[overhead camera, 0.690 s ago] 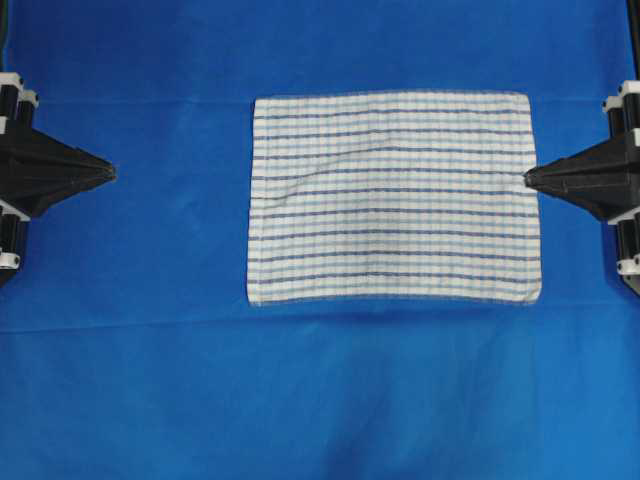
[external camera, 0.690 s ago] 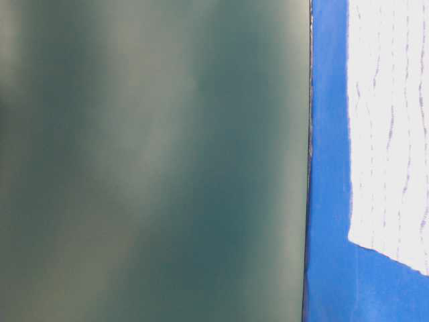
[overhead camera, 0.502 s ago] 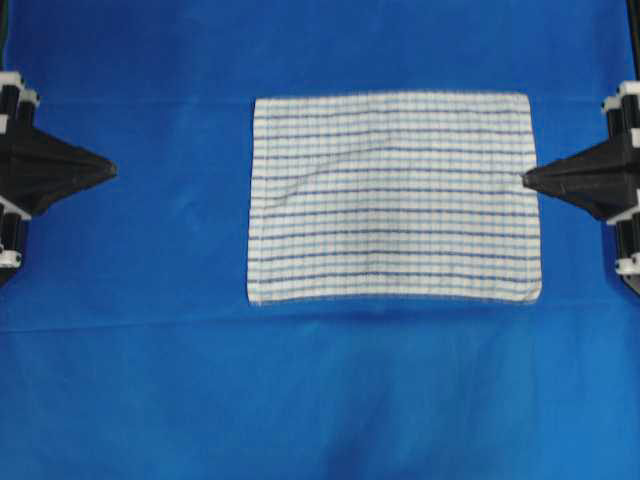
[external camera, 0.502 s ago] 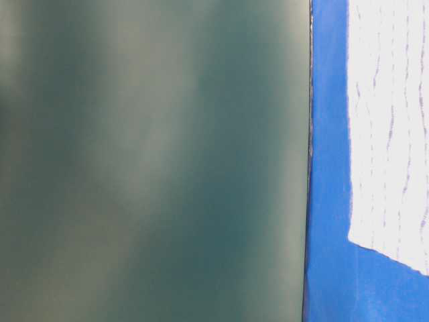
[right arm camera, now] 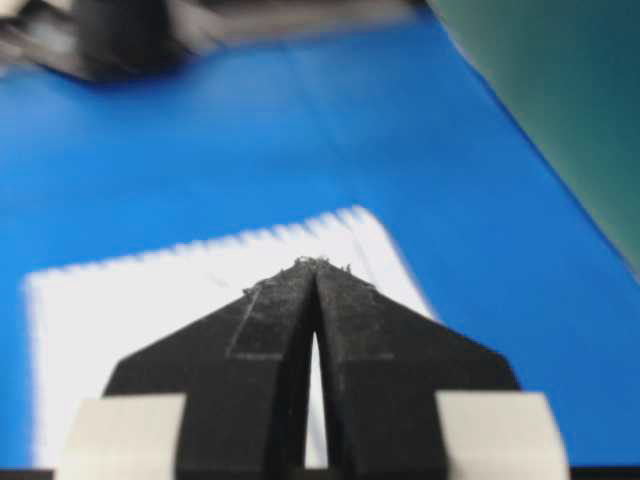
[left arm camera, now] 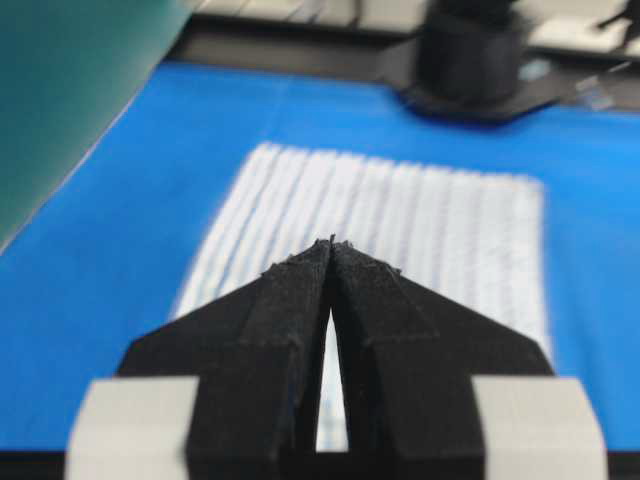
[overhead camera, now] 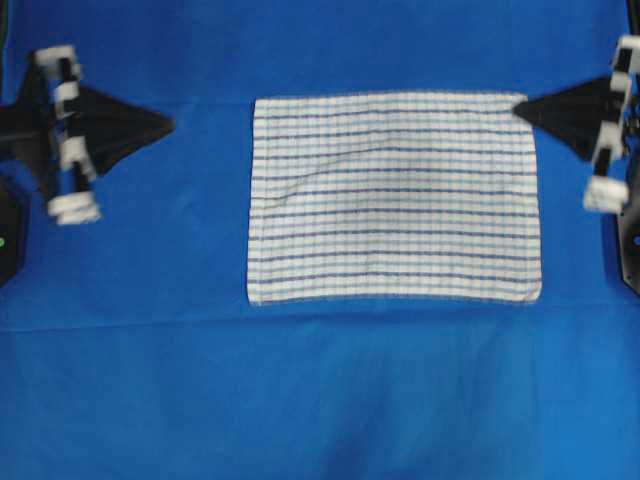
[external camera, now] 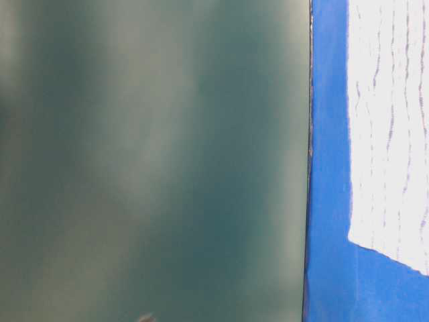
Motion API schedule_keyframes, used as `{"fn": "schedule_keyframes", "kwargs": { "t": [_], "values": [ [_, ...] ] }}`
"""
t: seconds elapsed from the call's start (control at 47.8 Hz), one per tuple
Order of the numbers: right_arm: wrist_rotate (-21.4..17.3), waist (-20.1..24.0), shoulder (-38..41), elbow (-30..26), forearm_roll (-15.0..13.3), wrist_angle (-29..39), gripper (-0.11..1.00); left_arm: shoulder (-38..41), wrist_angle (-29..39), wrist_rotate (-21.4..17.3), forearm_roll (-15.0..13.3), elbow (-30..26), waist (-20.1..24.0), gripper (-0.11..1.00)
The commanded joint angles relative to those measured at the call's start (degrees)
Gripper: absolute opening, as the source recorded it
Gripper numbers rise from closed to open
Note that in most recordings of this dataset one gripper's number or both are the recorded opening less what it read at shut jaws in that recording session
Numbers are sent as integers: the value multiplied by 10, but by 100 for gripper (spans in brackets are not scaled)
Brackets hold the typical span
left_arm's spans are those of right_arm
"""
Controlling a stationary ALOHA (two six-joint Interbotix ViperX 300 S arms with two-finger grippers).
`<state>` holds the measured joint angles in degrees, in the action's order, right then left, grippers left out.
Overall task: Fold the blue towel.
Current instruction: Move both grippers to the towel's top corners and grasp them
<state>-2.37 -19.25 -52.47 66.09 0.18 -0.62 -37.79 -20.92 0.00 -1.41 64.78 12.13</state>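
Overhead, the left gripper [overhead camera: 168, 125] hangs over the blue tablecloth [overhead camera: 320, 400] near the worktop's left edge, its jaws pressed together on nothing, well apart from the blue-striped white towel [overhead camera: 393, 197]. That towel lies flat, spread out, right of centre. At its far right corner sits the right gripper [overhead camera: 517, 107], jaws likewise closed and empty.

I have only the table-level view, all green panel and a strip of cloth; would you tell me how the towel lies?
Observer: The blue-striped white towel lies flat and unfolded on the blue tablecloth.
Operator: Where are the tools?
Observer: The left tool is short of the towel's left edge, jaws shut.
Operator: And the right?
Observer: The right tool is shut too, its tip over the towel's far right corner.
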Motion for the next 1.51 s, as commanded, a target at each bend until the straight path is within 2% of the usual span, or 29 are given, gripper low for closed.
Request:
{"fn": "schedule_keyframes", "kwargs": {
  "t": [0.0,0.23,0.439,0.481,0.544,0.648,0.711,0.774,0.92,1.15,1.255,1.485],
  "values": [
    [-6,-54,10,-9,2,40,0,46,-11,3,-1,-28,26,-1],
    [-18,-155,53,-4,2,112,0,172,11,4,-1,-90,73,0],
    [-20,-196,127,-7,1,126,3,264,69,4,-3,-152,108,2],
    [-20,-200,144,-8,0,126,14,279,82,4,-3,-163,116,9],
    [-20,-208,169,-10,-1,123,32,298,95,4,-3,-175,126,24],
    [-20,-227,216,-11,-4,112,59,331,112,4,-4,-192,141,58],
    [-20,-239,245,-11,-5,99,62,351,117,4,-4,-198,148,77],
    [-20,-244,268,-11,-6,85,59,374,116,4,-4,-203,154,88],
    [-19,-250,317,-15,-6,47,58,423,112,4,-4,-211,166,81],
    [-19,-269,382,-22,-7,19,58,491,87,4,-4,-230,176,82],
    [-18,-284,397,-22,-6,10,58,506,87,4,-4,-239,176,82],
    [-18,-285,424,-20,-6,8,58,514,90,4,-4,-234,176,78]
  ]
}}
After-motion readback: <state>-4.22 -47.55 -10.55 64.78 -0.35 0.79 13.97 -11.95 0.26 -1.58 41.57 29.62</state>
